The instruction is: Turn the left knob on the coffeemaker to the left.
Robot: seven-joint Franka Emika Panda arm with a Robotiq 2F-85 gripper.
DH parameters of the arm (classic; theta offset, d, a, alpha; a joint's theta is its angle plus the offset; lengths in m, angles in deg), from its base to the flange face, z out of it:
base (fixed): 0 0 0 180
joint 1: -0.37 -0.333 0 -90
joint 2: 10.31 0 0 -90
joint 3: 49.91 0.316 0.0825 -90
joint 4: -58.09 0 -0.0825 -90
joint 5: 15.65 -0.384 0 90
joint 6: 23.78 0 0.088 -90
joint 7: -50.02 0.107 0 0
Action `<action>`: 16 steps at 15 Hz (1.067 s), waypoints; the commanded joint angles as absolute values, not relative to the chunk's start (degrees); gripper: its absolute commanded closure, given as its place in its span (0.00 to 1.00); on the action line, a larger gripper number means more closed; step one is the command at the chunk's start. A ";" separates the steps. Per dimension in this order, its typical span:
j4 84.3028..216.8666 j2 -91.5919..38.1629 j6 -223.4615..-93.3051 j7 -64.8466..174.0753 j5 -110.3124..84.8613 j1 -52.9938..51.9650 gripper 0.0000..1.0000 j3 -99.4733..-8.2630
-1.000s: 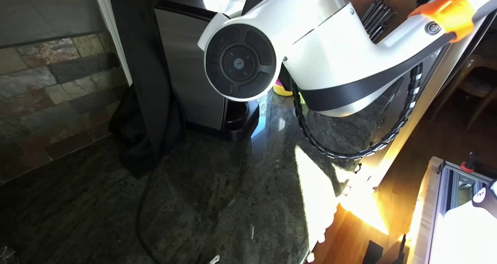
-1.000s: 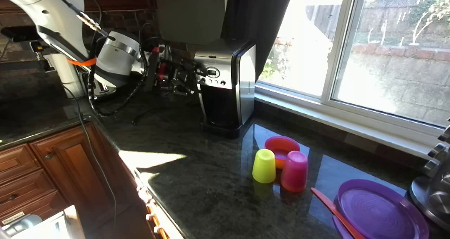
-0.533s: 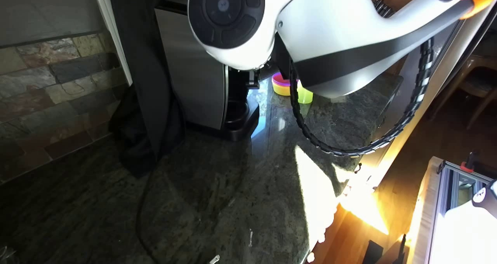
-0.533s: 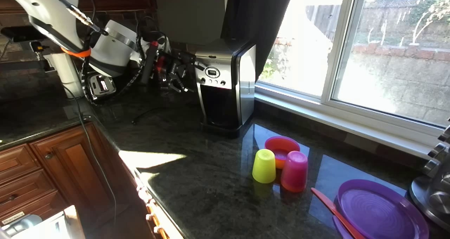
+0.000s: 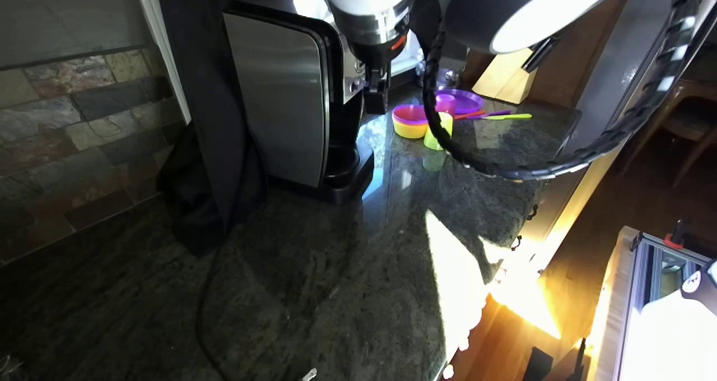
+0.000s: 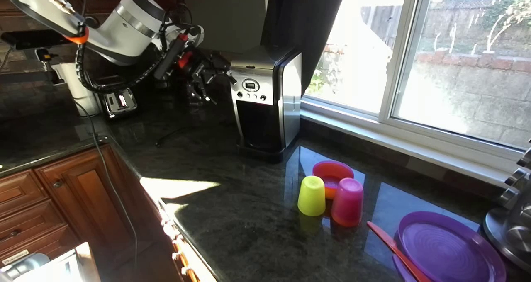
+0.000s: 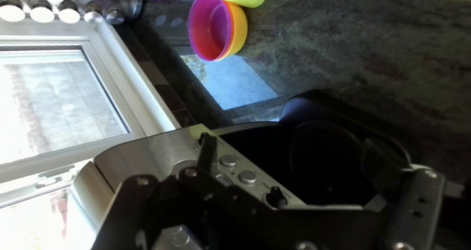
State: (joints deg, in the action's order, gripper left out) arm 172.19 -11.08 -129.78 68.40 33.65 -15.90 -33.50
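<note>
The coffeemaker is a tall boxy appliance with a steel side and black base; it stands in both exterior views, its silver front panel showing a display, buttons and two black knobs. The left knob sits at the panel's lower left; in the wrist view it is the lower knob, just above my gripper. The right knob is partly behind a finger in the wrist view. My gripper is open and empty, left of the panel in that exterior view, fingers spread before it. Contact with a knob cannot be told.
A yellow cup, a pink cup and an orange bowl stand on the counter by the coffeemaker. A purple plate lies farther off. A dark curtain hangs behind. A toaster stands below the arm.
The arm has risen and the wrist has tilted. The gripper has drawn back a little from the panel, leaving the left knob visible in an exterior view. The coffeemaker has not moved.
</note>
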 commanded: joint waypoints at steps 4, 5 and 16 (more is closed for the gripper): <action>172.86 -5.34 -131.25 58.41 15.76 -13.16 0.00 -36.56; 172.63 -4.77 -130.78 57.39 13.41 -12.76 0.00 -36.99; 173.91 0.90 -131.02 56.48 0.80 -9.04 0.00 -40.28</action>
